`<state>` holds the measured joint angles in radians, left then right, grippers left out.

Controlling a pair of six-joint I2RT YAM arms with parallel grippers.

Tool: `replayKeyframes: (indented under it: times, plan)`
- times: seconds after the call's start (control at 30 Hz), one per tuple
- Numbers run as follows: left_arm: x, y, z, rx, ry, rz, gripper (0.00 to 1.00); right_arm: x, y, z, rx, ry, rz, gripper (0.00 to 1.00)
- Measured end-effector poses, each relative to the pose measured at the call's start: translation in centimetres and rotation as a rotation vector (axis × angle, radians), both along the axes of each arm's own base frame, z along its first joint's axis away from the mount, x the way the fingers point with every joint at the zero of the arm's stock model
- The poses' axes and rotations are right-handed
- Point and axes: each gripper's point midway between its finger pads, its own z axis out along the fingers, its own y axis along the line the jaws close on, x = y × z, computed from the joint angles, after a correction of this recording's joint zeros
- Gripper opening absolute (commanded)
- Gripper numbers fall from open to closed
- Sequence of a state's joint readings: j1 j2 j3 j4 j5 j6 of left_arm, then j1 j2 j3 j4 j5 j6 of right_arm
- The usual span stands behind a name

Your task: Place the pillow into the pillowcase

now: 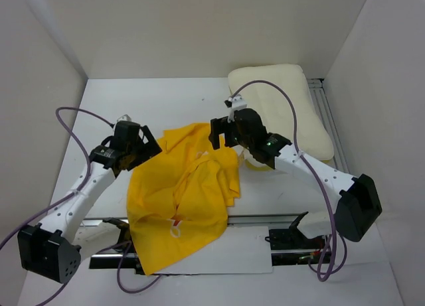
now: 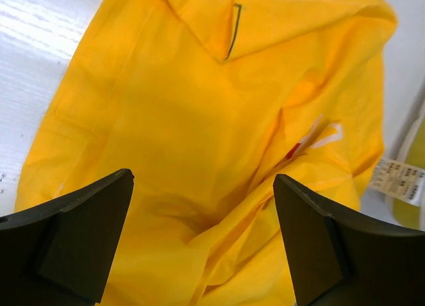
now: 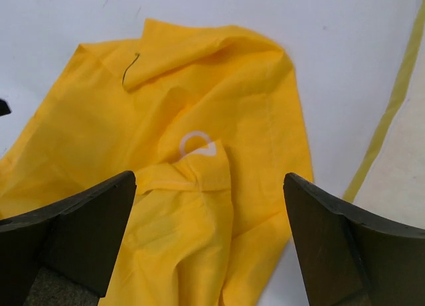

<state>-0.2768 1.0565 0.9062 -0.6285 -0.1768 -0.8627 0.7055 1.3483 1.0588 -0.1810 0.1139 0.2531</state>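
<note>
One yellow pillowcase (image 1: 182, 200) lay crumpled on the desk (image 1: 133, 100), its long axis running from near-left to far-right. One cream pillow (image 1: 285, 100) lay at the pillowcase's far right, its long axis roughly near-to-far. A white tag (image 2: 398, 181) just beside the pillowcase bore print too small to read. The left fingers (image 2: 80, 233) and right fingers (image 3: 80, 226) hung spread over the pillowcase, gripping nothing.

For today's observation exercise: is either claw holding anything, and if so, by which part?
Nothing is held. The left claw and right claw are both open above the pillowcase.
</note>
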Motion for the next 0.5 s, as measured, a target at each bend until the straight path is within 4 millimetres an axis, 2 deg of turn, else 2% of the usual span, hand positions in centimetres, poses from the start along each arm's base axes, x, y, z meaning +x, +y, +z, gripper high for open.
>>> replayKeyframes:
  times: [0.1,0.3,0.4,0.5]
  plan:
    - [-0.6,0.2,-2.0,0.017,0.062,0.000,1.00,-0.9,0.3,-1.3,-0.008,0.035,0.047,0.99]
    - [-2.0,0.6,-6.9,0.068,0.243,0.000,1.00,-3.4,0.8,-5.1,-0.020,0.137,0.142,0.99]
    - [-2.6,0.6,-8.4,0.082,0.293,-0.002,0.97,-4.0,1.2,-7.1,-0.045,0.175,0.155,0.99]
    - [-3.1,0.7,-9.8,0.094,0.331,-0.007,0.89,-5.1,2.3,-9.9,-0.104,0.220,0.172,0.99]
